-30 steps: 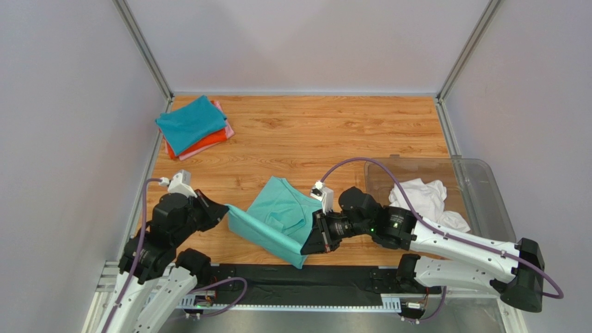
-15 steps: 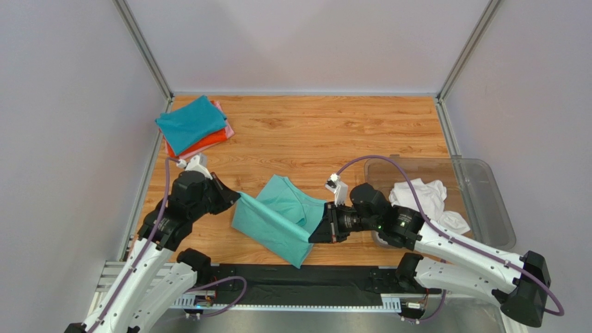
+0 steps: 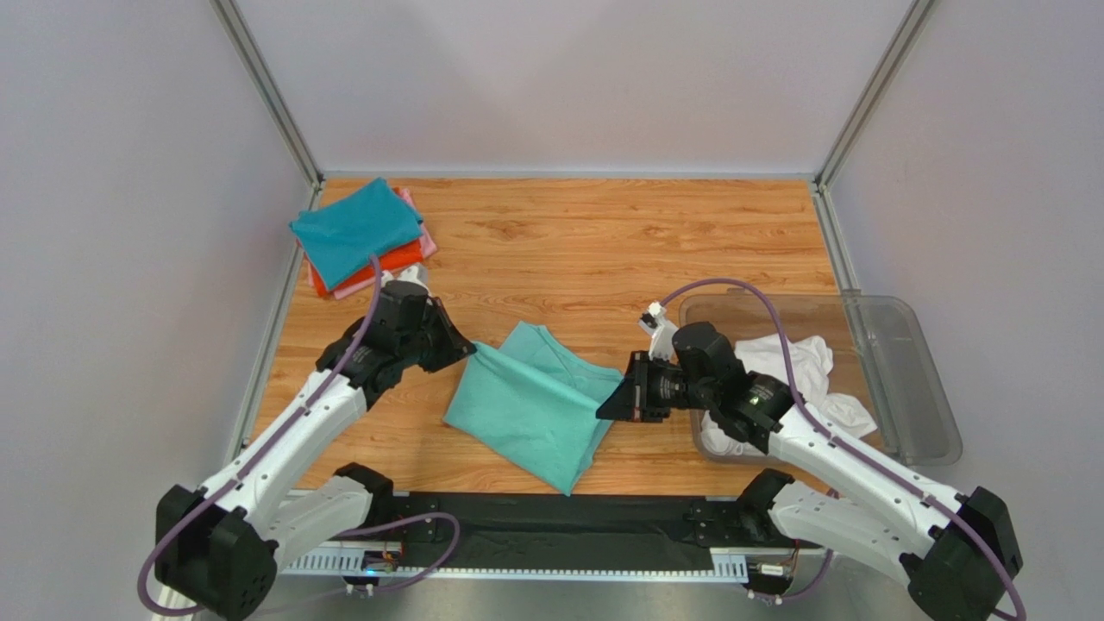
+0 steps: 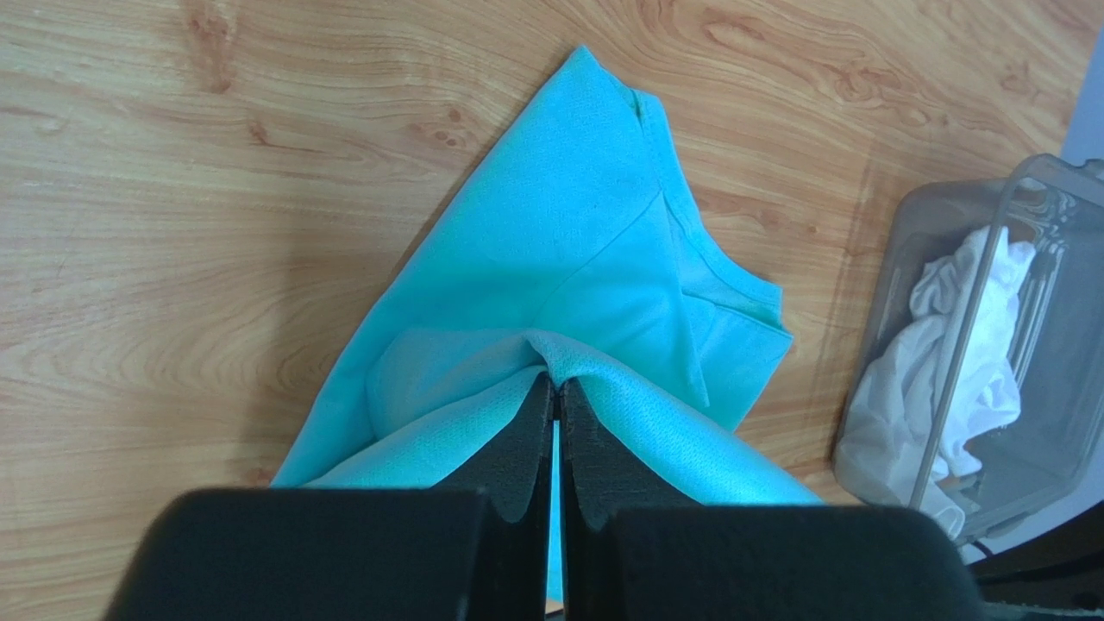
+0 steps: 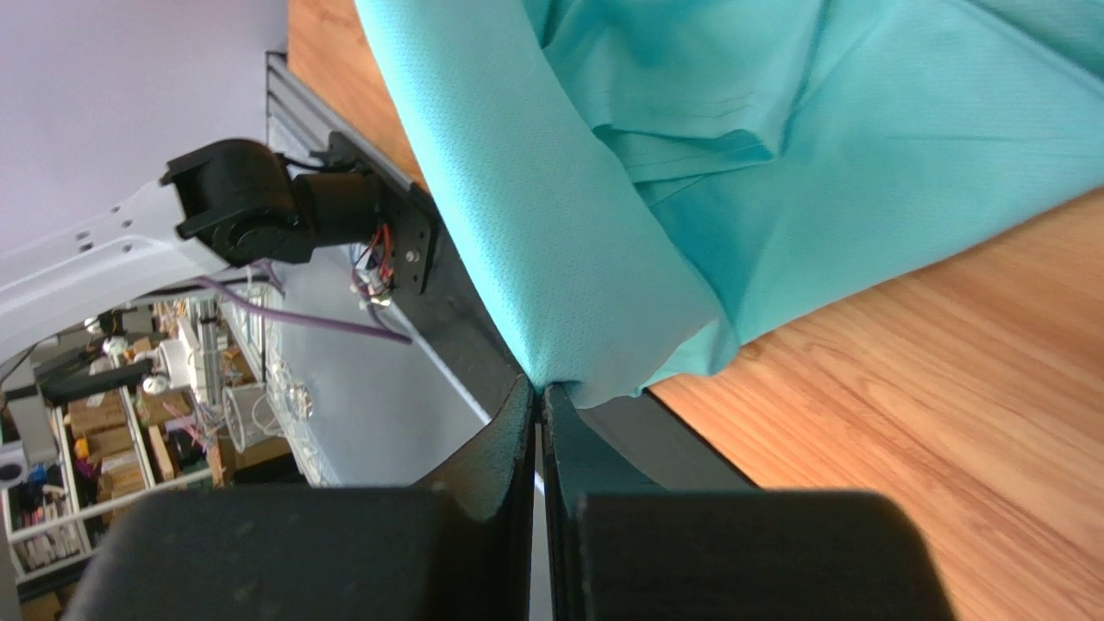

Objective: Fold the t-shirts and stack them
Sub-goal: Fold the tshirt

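Note:
A mint-green t-shirt [image 3: 531, 404] lies partly folded on the wooden table near the front middle. My left gripper [image 3: 456, 352] is shut on its left edge, and my right gripper [image 3: 612, 404] is shut on its right edge. In the left wrist view the jaws [image 4: 557, 383] pinch a raised fold of the shirt [image 4: 583, 246]. In the right wrist view the jaws [image 5: 538, 386] pinch a hanging corner of the shirt [image 5: 778, 155]. A folded stack [image 3: 360, 236] sits at the far left, with teal-blue on top of orange-red and pink. A white t-shirt [image 3: 788, 369] lies crumpled in the bin.
A clear plastic bin [image 3: 907, 388] stands at the right edge of the table and also shows in the left wrist view [image 4: 1037, 194]. Grey walls with metal posts close in the table on three sides. A black rail runs along the front edge.
Both grippers have moved away from the arm bases and a little to the right, carrying the held edges of the mint-green shirt with them. The shirt now lies flatter.

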